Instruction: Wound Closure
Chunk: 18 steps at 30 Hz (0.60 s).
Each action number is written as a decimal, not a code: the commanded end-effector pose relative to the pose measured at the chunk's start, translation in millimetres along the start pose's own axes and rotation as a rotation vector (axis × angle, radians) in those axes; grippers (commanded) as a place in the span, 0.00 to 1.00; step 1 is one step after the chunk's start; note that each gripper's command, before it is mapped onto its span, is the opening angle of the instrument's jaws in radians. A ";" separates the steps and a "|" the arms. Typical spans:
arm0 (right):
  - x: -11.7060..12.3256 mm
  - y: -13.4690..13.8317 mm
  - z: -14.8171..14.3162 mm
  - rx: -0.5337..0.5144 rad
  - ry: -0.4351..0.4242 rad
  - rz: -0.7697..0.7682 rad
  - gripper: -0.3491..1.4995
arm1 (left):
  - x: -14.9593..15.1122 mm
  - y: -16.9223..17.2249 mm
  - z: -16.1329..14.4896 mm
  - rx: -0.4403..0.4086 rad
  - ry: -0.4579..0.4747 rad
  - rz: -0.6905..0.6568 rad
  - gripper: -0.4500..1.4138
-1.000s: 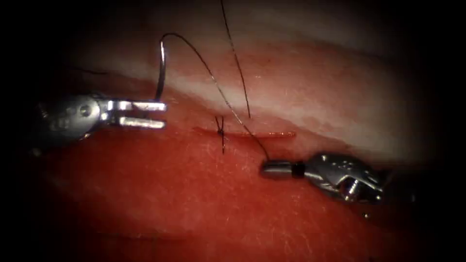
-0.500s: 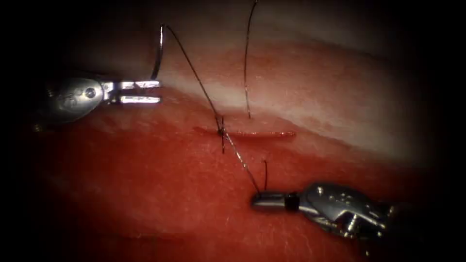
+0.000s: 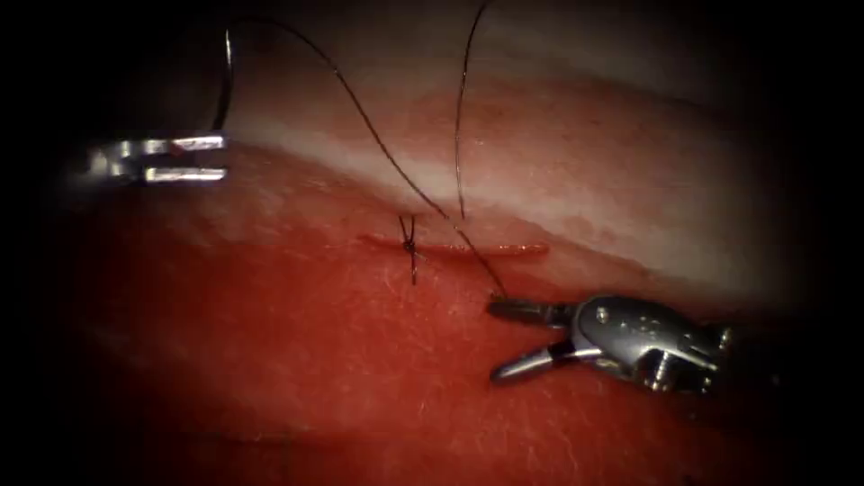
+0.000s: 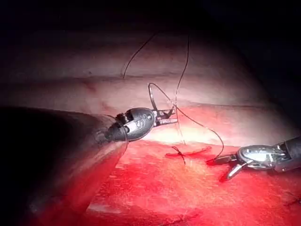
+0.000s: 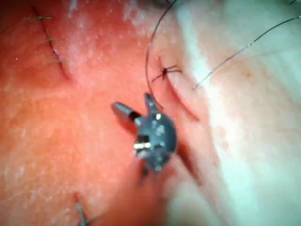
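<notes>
The cut (image 3: pixel 486 248) runs across the tissue (image 3: pixel 297 360), with a tied knot (image 3: pixel 408 241) near its left end. Left of the cut, my left tool (image 3: pixel 223 158) is shut on the curved needle (image 3: pixel 225 81) near the end away from the thread; the needle stands clear of the tissue. The thread (image 3: pixel 360 112) arcs from the needle's top down across the cut to the upper jaw of my right tool (image 3: pixel 495 340), whose jaws are spread open and grip nothing. A second strand (image 3: pixel 459 135) rises from the tissue just behind the cut. In the left wrist view the left tool (image 4: pixel 169 117) holds the needle (image 4: pixel 151 96).
The right wrist view has the right tool (image 5: pixel 134 104) beside the knot (image 5: pixel 164 71), and an older stitched cut (image 5: pixel 51 47) farther off. Pale fat (image 3: pixel 585 189) borders the tissue behind the cut. Red fluid wets the tissue around the cut.
The right tool's jaws opened and let go of the thread, which went from taut to slack. The left tool moved left and upward with the needle.
</notes>
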 end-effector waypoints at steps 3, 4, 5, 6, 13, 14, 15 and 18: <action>-1.1 1.7 1.3 -0.010 -0.002 -0.012 0.99 | -0.5 -0.4 0.5 0.000 0.001 0.002 0.00; -1.4 2.0 1.3 -0.012 -0.003 -0.012 0.99 | -0.5 -0.4 0.5 0.000 0.002 0.002 0.00; -1.5 2.2 1.2 -0.013 -0.003 -0.012 0.99 | -0.5 -0.4 0.4 -0.001 0.002 0.002 0.00; -1.7 2.4 1.0 -0.013 -0.004 -0.011 0.99 | -0.5 -0.4 0.3 -0.001 0.002 0.002 0.00; -2.1 2.5 0.1 -0.004 -0.004 -0.014 0.98 | -0.5 -1.0 -0.6 -0.008 0.006 -0.003 0.00; -2.1 2.3 -0.2 0.002 -0.003 -0.015 0.98 | -0.5 -1.2 -0.9 -0.007 0.009 0.002 0.00; -2.1 2.1 -0.5 0.005 -0.002 -0.016 0.98 | -0.5 -1.3 -1.1 -0.003 0.006 0.000 0.00; -2.1 1.8 -1.7 0.018 -0.001 -0.018 0.95 | -0.3 -1.5 -1.7 0.002 0.011 -0.003 0.00</action>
